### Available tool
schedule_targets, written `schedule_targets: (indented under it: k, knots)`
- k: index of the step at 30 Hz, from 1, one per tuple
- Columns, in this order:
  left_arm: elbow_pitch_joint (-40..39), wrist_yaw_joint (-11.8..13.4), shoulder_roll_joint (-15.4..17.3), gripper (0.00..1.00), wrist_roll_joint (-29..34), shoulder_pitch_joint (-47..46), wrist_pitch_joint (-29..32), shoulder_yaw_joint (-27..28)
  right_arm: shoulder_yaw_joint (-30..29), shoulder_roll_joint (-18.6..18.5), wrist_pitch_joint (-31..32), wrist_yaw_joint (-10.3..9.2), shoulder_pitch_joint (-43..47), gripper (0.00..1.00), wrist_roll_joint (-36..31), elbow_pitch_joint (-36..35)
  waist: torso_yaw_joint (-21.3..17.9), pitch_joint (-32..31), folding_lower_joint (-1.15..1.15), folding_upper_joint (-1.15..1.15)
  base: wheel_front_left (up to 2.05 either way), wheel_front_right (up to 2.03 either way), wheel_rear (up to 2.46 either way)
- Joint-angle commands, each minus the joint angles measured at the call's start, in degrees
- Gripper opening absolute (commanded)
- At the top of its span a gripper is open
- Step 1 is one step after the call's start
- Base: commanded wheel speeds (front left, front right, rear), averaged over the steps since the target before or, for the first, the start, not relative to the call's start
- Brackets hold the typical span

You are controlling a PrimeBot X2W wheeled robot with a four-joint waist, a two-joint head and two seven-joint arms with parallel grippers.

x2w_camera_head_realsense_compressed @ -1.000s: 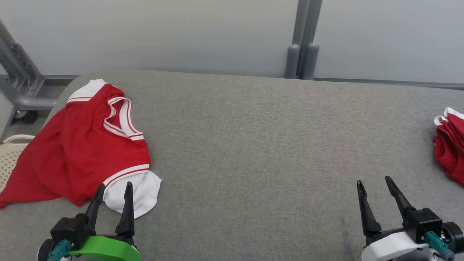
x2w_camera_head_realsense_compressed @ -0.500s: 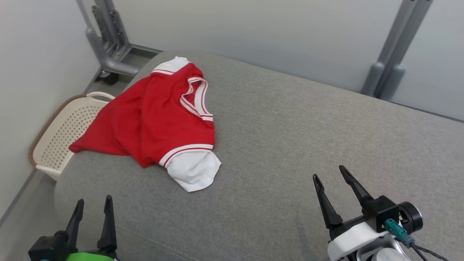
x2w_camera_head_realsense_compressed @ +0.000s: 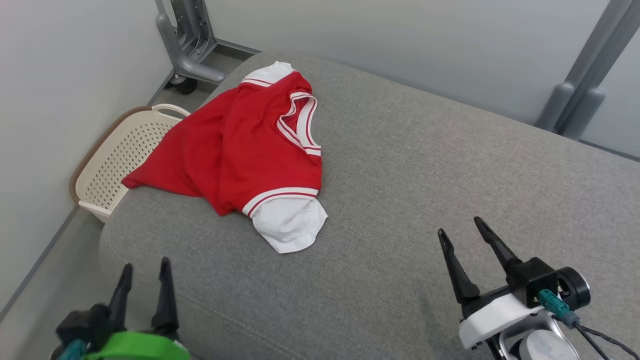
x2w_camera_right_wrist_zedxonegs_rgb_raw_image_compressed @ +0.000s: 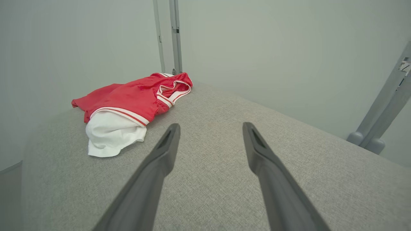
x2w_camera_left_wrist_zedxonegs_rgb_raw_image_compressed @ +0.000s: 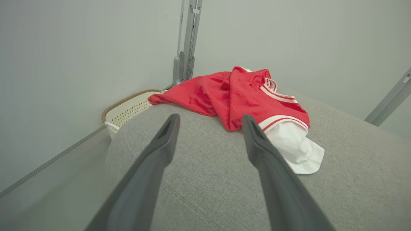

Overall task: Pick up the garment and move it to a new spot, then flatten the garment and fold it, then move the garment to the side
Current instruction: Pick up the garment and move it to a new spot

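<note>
A red garment [x2w_camera_head_realsense_compressed: 240, 150] with white sleeves and striped trim lies crumpled on the far left part of the grey padded surface [x2w_camera_head_realsense_compressed: 425, 175], one edge hanging over the left side. It also shows in the left wrist view as the garment [x2w_camera_left_wrist_zedxonegs_rgb_raw_image_compressed: 240, 96] and in the right wrist view as the garment [x2w_camera_right_wrist_zedxonegs_rgb_raw_image_compressed: 128, 99]. My left gripper [x2w_camera_head_realsense_compressed: 145, 265] stands open at the lower left, near the surface's front-left corner, well short of the cloth. My right gripper [x2w_camera_head_realsense_compressed: 459, 225] is open at the lower right, above bare fabric, with nothing between its fingers.
A cream perforated laundry basket [x2w_camera_head_realsense_compressed: 120, 155] sits on the floor left of the surface, against the wall. A grey metal frame on a wheel [x2w_camera_head_realsense_compressed: 187, 45] stands behind it. Grey posts [x2w_camera_head_realsense_compressed: 580, 95] rise at the far right edge.
The whole head picture has swung left, so the camera has turned toward the garment and more of the basket has come into view. The garment itself lies as before. Both grippers stay open.
</note>
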Motion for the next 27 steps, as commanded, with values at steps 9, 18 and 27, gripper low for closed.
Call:
schedule_targets:
  k: [9,18,27]
  knots:
    - [12.6,0.0,-1.3,1.00,-12.0,-22.7,18.4,-6.2,-3.0,-2.6,-0.2,-0.03,-1.8,1.00,-1.9,-3.7,-2.6,9.7,0.00,0.69,0.00,0.00,0.00]
    - [27.1,2.1,-2.5,1.00,-17.9,-34.8,34.3,-7.2,-1.5,-3.2,-0.2,-0.03,-3.1,1.00,-1.3,-3.2,-7.8,13.5,0.00,0.69,0.00,0.00,0.00]
    - [37.7,3.0,-1.3,0.00,-19.1,-38.8,37.1,-7.0,-1.4,-2.5,-0.2,-0.03,-3.8,1.00,-0.7,-3.6,-11.1,13.3,0.00,0.69,0.00,0.00,0.00]
